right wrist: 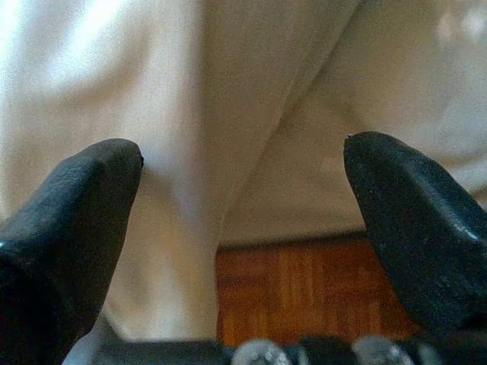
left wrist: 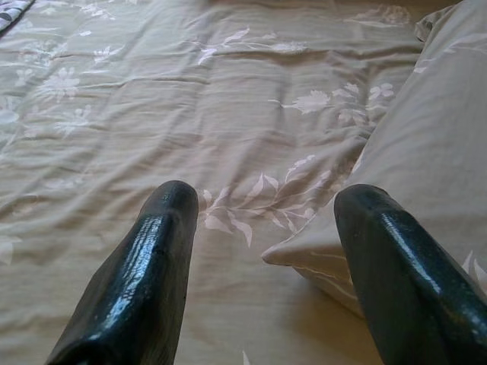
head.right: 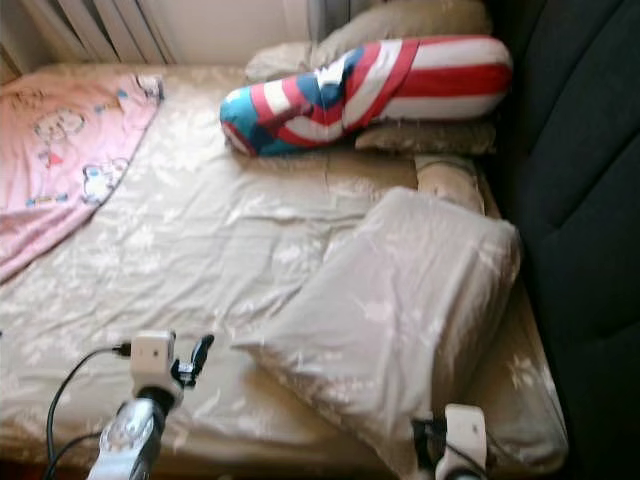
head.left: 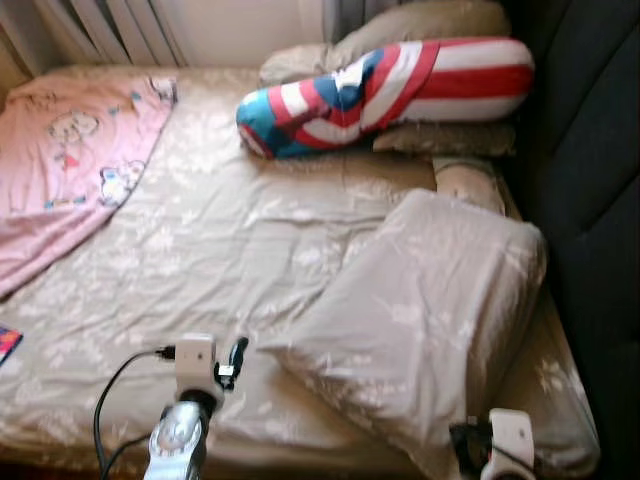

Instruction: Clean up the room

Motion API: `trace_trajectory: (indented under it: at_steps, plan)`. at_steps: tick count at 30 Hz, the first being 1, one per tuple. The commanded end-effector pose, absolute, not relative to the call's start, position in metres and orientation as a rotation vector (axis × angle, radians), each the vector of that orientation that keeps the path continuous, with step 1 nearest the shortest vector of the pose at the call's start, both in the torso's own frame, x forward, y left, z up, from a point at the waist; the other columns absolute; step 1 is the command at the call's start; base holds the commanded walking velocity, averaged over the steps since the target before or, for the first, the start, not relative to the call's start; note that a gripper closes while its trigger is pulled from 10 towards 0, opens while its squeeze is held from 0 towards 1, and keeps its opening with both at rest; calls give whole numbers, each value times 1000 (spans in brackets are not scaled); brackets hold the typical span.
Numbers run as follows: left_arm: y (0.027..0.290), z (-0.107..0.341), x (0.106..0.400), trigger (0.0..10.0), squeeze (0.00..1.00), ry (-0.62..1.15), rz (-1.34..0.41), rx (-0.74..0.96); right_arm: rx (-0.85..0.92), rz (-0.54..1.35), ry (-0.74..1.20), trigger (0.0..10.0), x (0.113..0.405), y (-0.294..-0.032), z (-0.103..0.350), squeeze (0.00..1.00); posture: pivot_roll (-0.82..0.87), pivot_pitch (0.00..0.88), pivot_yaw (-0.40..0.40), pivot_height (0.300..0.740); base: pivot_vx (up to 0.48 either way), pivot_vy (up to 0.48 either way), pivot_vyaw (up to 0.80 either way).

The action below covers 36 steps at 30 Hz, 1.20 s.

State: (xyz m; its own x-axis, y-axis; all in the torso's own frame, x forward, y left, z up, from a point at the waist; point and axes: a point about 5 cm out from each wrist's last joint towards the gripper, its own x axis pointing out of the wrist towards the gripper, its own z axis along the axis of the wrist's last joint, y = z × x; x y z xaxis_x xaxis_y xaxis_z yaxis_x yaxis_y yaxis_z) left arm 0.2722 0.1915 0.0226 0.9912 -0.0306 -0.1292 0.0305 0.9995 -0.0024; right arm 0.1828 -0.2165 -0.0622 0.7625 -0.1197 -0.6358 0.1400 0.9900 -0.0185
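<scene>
A large beige floral pillow (head.left: 430, 310) lies askew on the front right of the bed, over the beige floral sheet (head.left: 230, 230). My left gripper (left wrist: 266, 198) hovers open just above the sheet, near the bed's front edge; the pillow's near corner (left wrist: 304, 255) lies between its fingers. My right gripper (right wrist: 243, 152) is open at the bed's front right edge, just below the pillow's lower corner, with beige cloth hanging in front of it. A red, white and blue striped bolster (head.left: 390, 90) lies at the back of the bed.
A pink printed blanket (head.left: 70, 150) covers the back left of the bed. Beige pillows (head.left: 430, 20) are stacked behind and under the bolster. A dark upholstered headboard (head.left: 590, 150) runs along the right. Wooden floor (right wrist: 304, 289) shows under the bed's edge.
</scene>
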Motion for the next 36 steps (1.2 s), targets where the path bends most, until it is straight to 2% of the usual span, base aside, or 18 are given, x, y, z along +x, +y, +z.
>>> trace_trajectory:
  at_steps: [1,3,5,7,8,9,13,14,16,17,22,30,36]
  plan:
    - [194,17,268,10000,0,155,-34,8,59,-149,726,10000,174,-217,-69,0,-6,157,23,711,0,0,0]
    - [194,17,268,10000,0,154,-34,8,70,-155,718,10000,175,-217,-69,0,-6,157,23,711,0,0,0]
    - [194,18,268,10000,0,152,-35,11,188,-215,711,10000,178,-216,-70,0,-4,161,25,711,0,0,0]
    - [195,18,268,10000,0,152,-35,12,195,-231,717,10000,180,-218,-70,0,1,169,28,711,0,0,0]
    - [195,19,268,10000,0,152,-34,13,212,-235,720,10000,182,-218,-70,412,3,171,30,711,0,0,0]
    - [196,19,268,10000,0,151,-34,14,222,-233,718,10000,184,-217,-70,1000,7,174,31,711,0,0,0]
    - [197,19,268,10000,0,152,-33,16,252,-242,715,10000,187,-215,-70,1000,11,178,34,711,0,0,0]
    - [197,19,267,10000,0,151,-33,18,255,-246,721,10000,189,-214,-70,933,12,180,36,711,0,0,0]
    - [198,19,267,10000,0,151,-33,19,267,-245,724,10000,189,-213,-70,125,17,182,38,711,0,0,0]
    - [198,20,267,10000,0,150,-33,20,267,-239,729,10000,190,-211,-70,0,18,183,38,711,0,0,0]
    - [199,21,267,10000,0,145,-36,25,320,-228,739,10000,192,-206,-72,0,25,191,47,711,0,0,0]
    - [202,24,266,10000,0,134,-46,40,450,-189,633,10000,207,-197,-63,0,42,205,64,711,0,0,0]
    - [202,24,264,10000,0,139,-61,52,386,-165,716,10000,205,-188,-68,0,57,216,78,711,0,0,0]
